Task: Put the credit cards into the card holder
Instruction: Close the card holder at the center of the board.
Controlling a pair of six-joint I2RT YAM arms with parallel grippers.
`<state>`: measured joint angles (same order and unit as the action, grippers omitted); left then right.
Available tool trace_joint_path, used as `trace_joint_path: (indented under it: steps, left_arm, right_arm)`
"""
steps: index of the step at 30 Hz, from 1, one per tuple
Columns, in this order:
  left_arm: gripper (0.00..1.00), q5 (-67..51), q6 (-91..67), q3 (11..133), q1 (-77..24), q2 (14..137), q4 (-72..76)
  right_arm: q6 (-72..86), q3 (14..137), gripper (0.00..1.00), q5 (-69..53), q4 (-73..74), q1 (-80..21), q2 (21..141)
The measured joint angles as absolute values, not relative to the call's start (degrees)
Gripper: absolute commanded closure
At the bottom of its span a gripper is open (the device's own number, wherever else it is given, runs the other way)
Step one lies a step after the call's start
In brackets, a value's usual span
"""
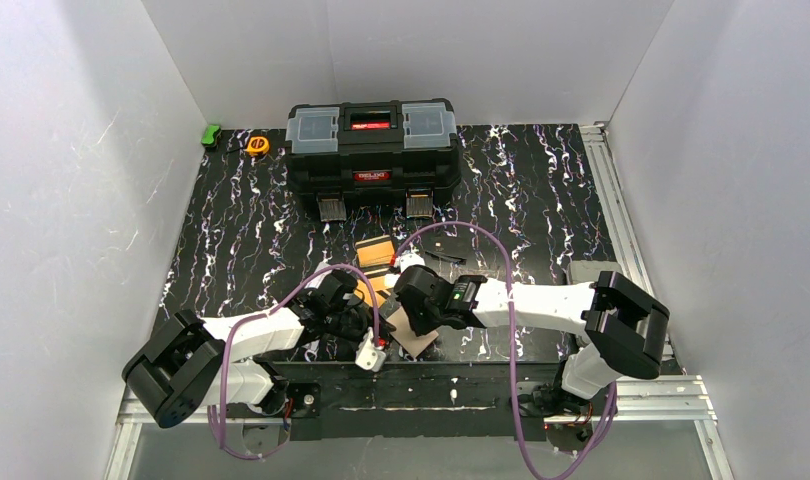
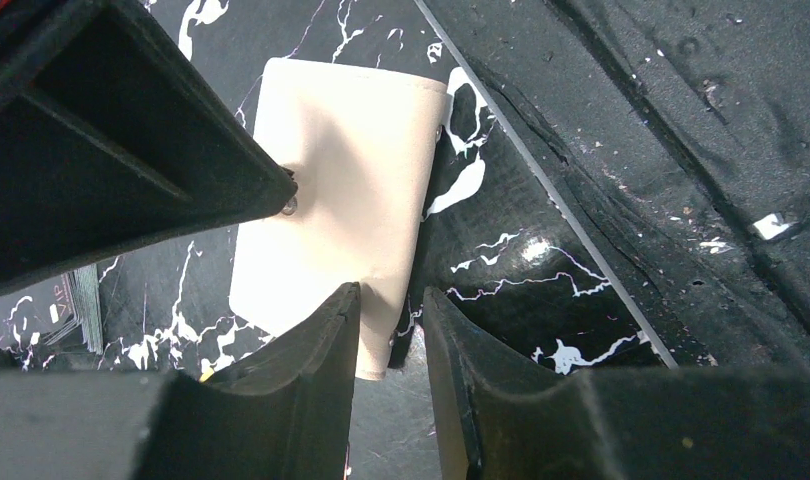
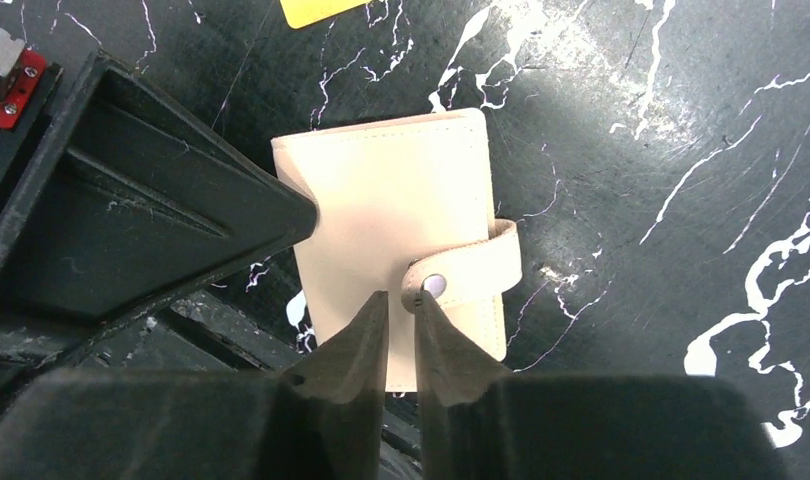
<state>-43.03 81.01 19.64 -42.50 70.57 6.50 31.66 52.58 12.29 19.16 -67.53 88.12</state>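
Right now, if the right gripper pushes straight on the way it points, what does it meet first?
The card holder: the right gripper points at its snap tab. Depth is unclear, so it may already touch.

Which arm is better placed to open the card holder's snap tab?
Right: the right end effector sits at the snap tab; the left end effector straddles an edge of the card holder.

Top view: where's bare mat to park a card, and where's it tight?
Free: mat between the left wall and the toolbox, in front of the tape measure; also mat between toolbox and the right rail. Crowded: front centre, where the left arm and right arm meet over the card holder and credit cards.
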Motion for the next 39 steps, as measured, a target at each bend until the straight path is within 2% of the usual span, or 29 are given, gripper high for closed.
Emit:
trace_joint_path:
  steps: [3,9,30,36,39]
  left_arm:
    - [0.71,-43.09,81.03,19.64,-42.5,70.57,6.42]
    - [0.72,-43.18,81.17,19.64,-42.5,70.52,6.28]
    - [0.72,-43.42,81.08,19.64,-42.5,70.43,5.91]
    - [0.72,-43.42,80.97,19.66,-42.5,70.43,5.91]
    - [0.72,-43.42,80.97,19.66,-42.5,70.43,5.91]
  right_arm:
    - [31.55,52.58,0.57,12.58,19.29,-67.53,88.12]
    - [31.29,52.58,0.58,13.78,19.53,-67.53,88.12]
    - [29.91,52.84,0.83,15.51,19.7,-67.53,88.25]
    - [29.67,53.49,0.98,15.53,19.73,-67.53,88.71]
    - [29.58,53.56,0.99,15.51,19.73,-67.53,88.71]
